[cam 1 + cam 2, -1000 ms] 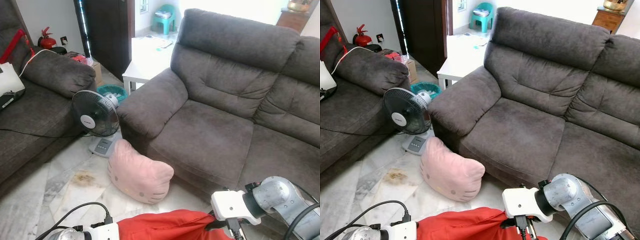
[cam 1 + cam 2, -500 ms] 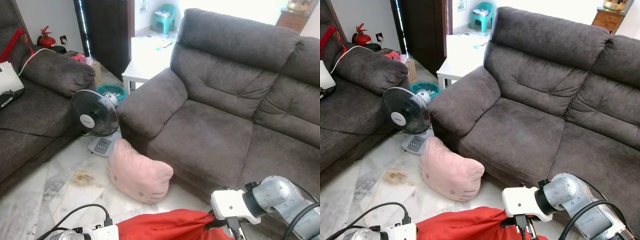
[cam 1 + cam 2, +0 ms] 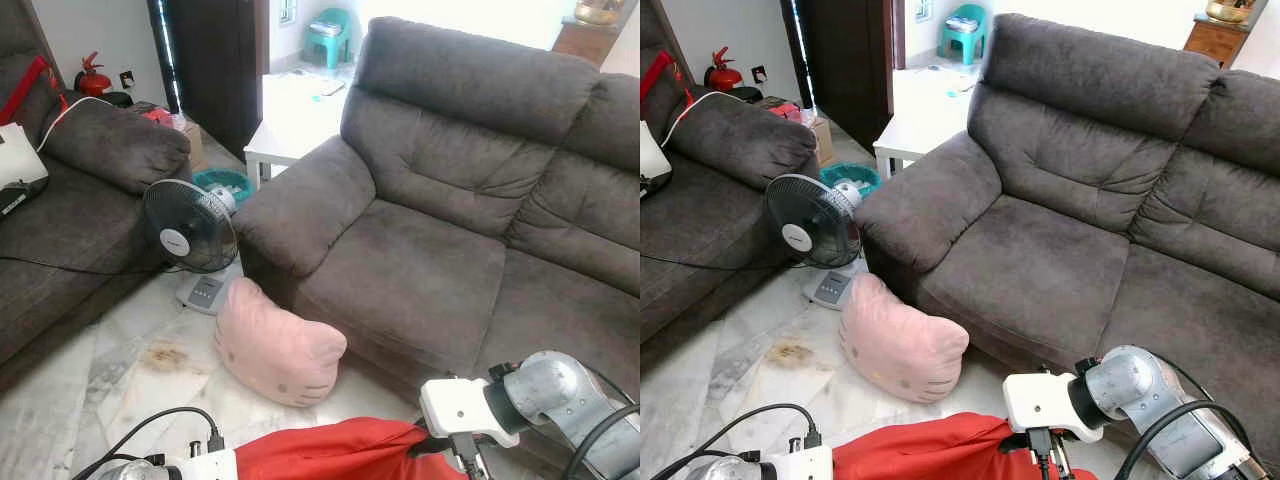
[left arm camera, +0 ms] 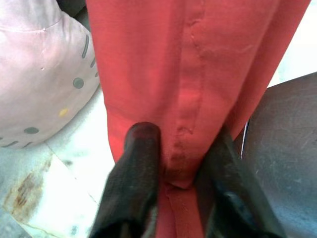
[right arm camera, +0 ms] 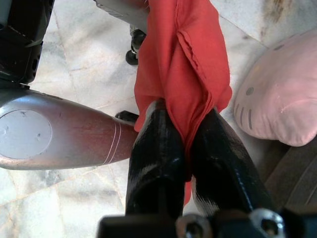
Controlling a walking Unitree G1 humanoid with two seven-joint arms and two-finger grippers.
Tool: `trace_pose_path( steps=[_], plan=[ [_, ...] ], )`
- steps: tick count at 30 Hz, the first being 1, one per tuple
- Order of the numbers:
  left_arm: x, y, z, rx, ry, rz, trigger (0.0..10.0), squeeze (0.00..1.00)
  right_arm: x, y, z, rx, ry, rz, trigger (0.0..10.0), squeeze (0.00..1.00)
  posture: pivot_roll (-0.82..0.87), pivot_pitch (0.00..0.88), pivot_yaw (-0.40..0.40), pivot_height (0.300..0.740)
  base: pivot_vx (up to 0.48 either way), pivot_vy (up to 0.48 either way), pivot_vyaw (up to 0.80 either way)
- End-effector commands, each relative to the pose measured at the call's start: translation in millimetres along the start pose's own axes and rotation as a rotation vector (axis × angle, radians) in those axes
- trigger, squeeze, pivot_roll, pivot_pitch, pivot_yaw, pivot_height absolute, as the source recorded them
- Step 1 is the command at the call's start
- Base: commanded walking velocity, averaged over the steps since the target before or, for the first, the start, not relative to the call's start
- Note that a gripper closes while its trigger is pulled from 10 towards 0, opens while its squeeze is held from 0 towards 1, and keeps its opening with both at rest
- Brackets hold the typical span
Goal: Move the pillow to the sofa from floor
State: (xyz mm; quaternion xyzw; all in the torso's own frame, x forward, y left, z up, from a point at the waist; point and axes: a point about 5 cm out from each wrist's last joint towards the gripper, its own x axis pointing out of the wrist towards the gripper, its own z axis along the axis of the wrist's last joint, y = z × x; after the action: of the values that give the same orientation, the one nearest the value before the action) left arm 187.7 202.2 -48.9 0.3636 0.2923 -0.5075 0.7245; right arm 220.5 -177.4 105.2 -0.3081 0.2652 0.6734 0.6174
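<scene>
The left hand [image 4: 171, 163], low at the near left, grips a red cloth [image 3: 330, 452] between its fingers. The pink pillow [image 3: 278, 342] lies on the floor [image 3: 110, 380], just in front of the fan [image 3: 190, 230] and against the base of the grey sofa [image 3: 420, 270], whose seat is bare. At the near right, the right hand [image 5: 190, 148] is closed on the same red cloth. By my judgement the task has not begun: both hands are occupied, and the pillow awaits lifting.
</scene>
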Motion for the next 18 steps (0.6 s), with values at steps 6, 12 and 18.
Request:
trace_pose_path(
  steps=[6, 12, 18],
  plan=[
    [0.3, -1.4, -2.8, -0.003, 0.022, -0.002, 0.0, 0.0, -9.1, -7.4, 14.4, -0.06, -0.042, -0.041, 10.0, 0.0, 0.09, 0.0, -0.109, 0.74, 0.0, 0.0, 0.0],
    [0.1, 1.5, -0.3, 0.014, 0.003, 0.029, 0.0, 0.0, -7.6, -5.8, 14.3, -0.055, -0.045, -0.039, 10.0, 0.0, 0.09, 0.0, -0.109, 0.74, 0.0, 0.0, 0.0],
    [0.9, 4.6, 3.7, 0.023, -0.018, 0.051, 0.0, 0.0, -4.6, -5.0, 9.8, -0.037, -0.046, -0.045, 10.0, 0.0, 0.1, 0.0, -0.106, 0.74, 0.0, 0.0, 0.0]
  ],
)
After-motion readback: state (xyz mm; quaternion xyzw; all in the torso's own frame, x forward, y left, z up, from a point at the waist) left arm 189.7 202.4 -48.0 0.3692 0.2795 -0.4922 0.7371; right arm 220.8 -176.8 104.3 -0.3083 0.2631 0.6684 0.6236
